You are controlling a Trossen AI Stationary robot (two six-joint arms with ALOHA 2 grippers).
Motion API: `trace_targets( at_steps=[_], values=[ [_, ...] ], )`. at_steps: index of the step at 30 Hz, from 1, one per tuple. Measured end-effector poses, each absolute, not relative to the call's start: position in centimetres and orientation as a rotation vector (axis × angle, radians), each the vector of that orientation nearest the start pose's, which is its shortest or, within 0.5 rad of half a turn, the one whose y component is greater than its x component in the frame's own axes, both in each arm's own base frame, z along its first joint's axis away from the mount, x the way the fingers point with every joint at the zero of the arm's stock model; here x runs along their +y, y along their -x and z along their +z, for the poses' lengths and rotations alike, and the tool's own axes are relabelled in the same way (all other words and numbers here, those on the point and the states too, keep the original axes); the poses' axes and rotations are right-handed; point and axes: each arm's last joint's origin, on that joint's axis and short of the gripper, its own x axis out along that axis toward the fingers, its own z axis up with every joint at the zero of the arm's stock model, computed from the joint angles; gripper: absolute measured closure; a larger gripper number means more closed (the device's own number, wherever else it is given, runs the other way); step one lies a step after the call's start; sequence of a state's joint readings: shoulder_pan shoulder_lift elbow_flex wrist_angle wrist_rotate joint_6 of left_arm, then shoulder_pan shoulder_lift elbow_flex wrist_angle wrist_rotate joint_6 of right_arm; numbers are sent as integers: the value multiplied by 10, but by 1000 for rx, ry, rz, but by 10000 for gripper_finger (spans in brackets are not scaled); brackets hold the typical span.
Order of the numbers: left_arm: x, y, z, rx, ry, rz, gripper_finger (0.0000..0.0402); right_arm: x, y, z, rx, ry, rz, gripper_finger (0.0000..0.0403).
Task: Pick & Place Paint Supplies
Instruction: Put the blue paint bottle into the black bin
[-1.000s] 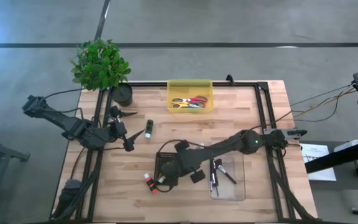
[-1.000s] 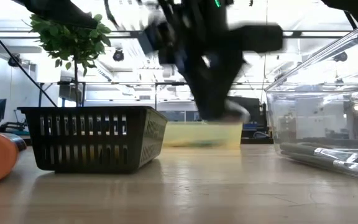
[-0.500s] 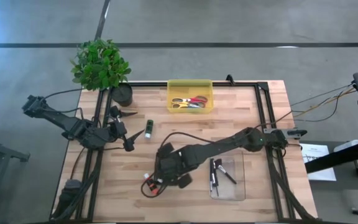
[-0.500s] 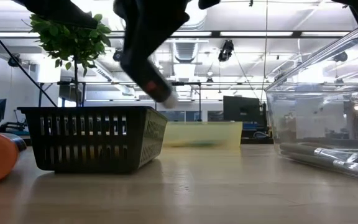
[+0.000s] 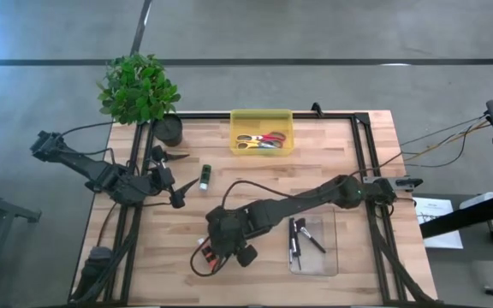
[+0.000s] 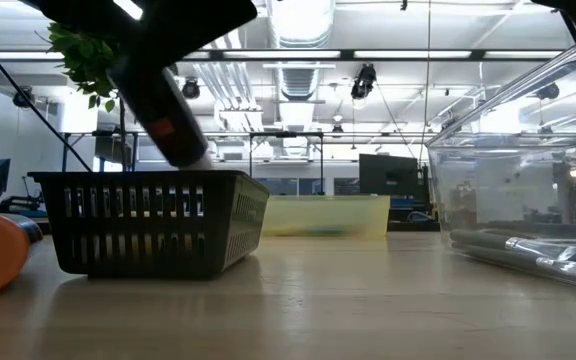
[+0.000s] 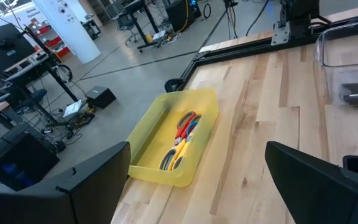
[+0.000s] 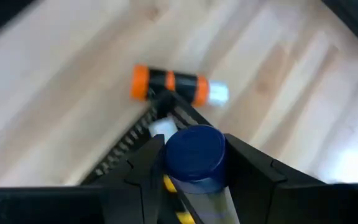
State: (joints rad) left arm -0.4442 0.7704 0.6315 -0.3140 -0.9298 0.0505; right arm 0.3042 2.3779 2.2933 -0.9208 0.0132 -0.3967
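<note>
High view: right gripper (image 5: 215,248) sits lower center over the black basket (image 5: 229,224), next to the orange tube (image 5: 204,247). Left gripper (image 5: 176,198) waits mid-left near a green tube (image 5: 204,177).

Low view: basket at left, orange tube at the far left edge.

Left wrist: its fingers (image 7: 86,186) are spread wide, nothing between them.

Right wrist: the right one is pinching a blue-capped tube (image 8: 193,154), orange tube just above it in frame.

We find the high camera straight overhead, covering the whole table (image 5: 332,154). The low camera sits at tabletop level, facing the room. Both share the black basket (image 6: 148,220). The wrist cameras look closely forward along each arm.
</note>
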Motion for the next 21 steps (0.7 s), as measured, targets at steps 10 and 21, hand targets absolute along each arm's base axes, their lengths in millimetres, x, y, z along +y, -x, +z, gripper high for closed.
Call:
trace_targets(
  at_steps=[10, 21],
  values=[
    [-47, -153, 276, 367, -335, 462, 23, 147, -491, 227, 941, 525, 504, 260],
    [-47, -153, 275, 368, -336, 460, 23, 141, -493, 227, 954, 480, 469, 221]
  ],
)
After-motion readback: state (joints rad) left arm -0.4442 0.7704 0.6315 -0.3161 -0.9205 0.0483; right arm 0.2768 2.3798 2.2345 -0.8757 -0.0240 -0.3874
